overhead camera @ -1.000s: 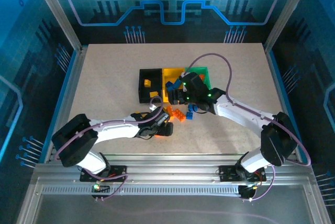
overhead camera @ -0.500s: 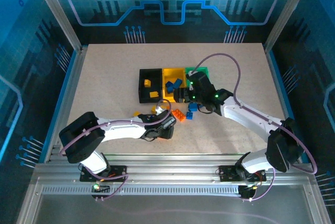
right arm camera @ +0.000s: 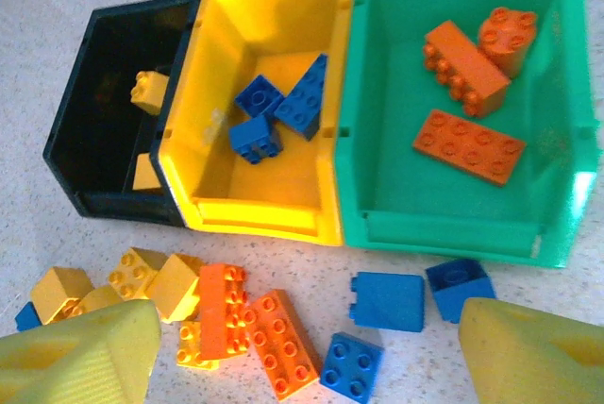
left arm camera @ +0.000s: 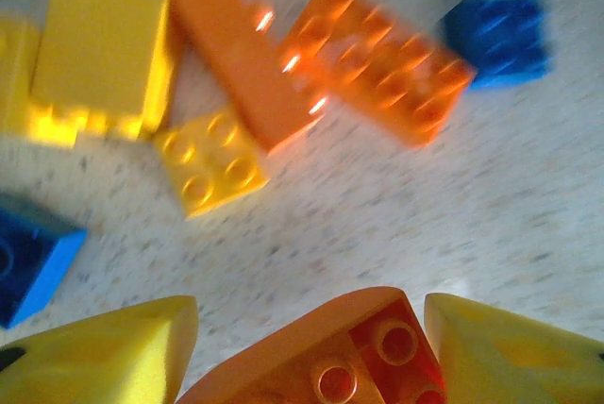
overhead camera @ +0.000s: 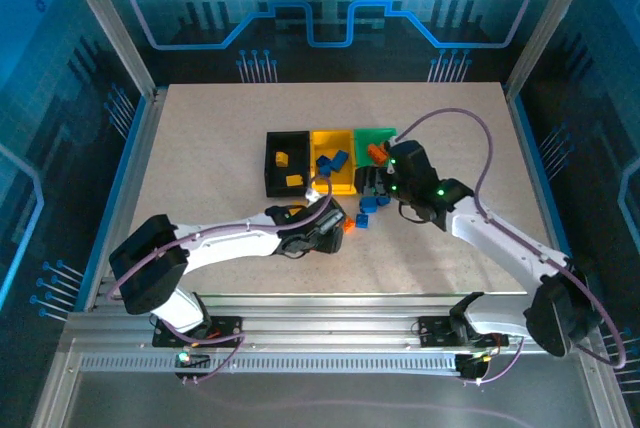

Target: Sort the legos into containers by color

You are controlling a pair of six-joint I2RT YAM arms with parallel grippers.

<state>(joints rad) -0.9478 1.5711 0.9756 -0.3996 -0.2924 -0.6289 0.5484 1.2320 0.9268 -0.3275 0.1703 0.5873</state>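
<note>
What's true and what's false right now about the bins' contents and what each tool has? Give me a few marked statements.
1. The green bin holds three orange bricks. True.
2. The yellow bin holds yellow bricks. False: it holds three blue bricks.
3. The left tool has an orange brick between its fingers. True.
4. The right tool grips a blue brick. False: it is open and empty.
5. Every brick is in a bin. False: loose bricks lie in front of the bins.
</note>
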